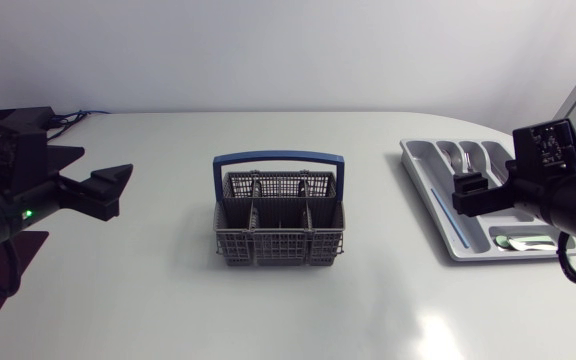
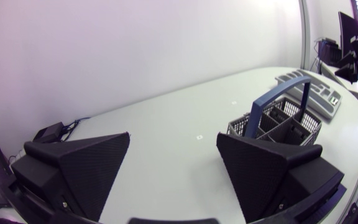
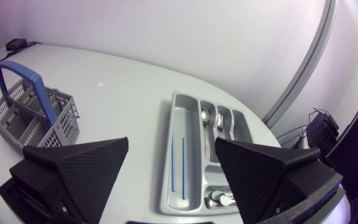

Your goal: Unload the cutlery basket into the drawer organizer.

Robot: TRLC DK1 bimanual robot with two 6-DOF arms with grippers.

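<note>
Though apart from basket [image 1: 279, 220], organizer [image 1: 415, 160] with cutlery [image 3: 211, 124] (2 sticks [image 3: 183, 165]); left hand [image 2: 173, 135], right hand [image 3: 172, 142] open, empty.

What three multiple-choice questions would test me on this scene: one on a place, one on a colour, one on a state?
1. Where does the cutlery basket stand?
A) on a shelf
B) at the middle of the table
C) on a chair

2. What colour is the basket's handle?
A) red
B) blue
C) yellow

3. How are the right fingers set?
A) shut on a spoon
B) shut on the handle
C) open, holding nothing

Answers:
1 B: it stands alone on the tabletop.
2 B: the arch over the grey basket is blue.
3 C: a wide gap shows between them, with nothing gripped.
</note>
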